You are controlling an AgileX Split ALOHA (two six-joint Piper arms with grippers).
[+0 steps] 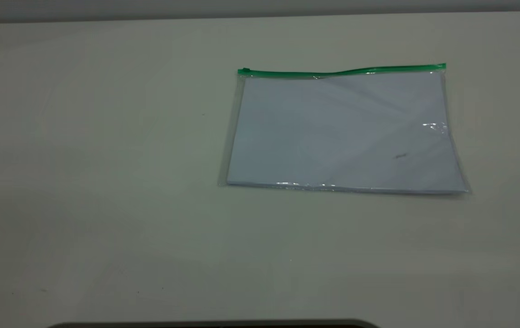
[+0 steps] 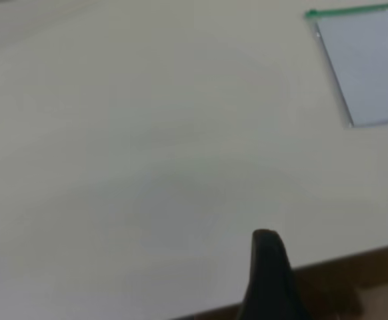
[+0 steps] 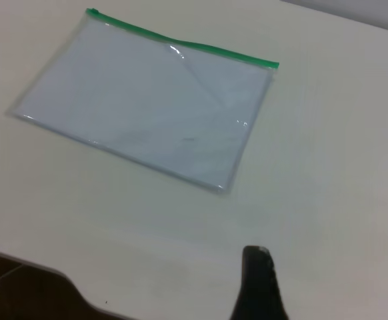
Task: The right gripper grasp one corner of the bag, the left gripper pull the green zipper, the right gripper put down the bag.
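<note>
Clear bag (image 1: 344, 132) with white paper inside, lying flat on the pale surface (image 1: 105, 159), nearer the right edge than the left. Green zipper (image 1: 342, 71) along the bag's far long edge, little slider at its left end. Left hand (image 2: 267, 273) and right hand (image 3: 259, 283) both well apart from the bag, near the surface's edge. Cannot tell if either is wide or narrow.
</note>
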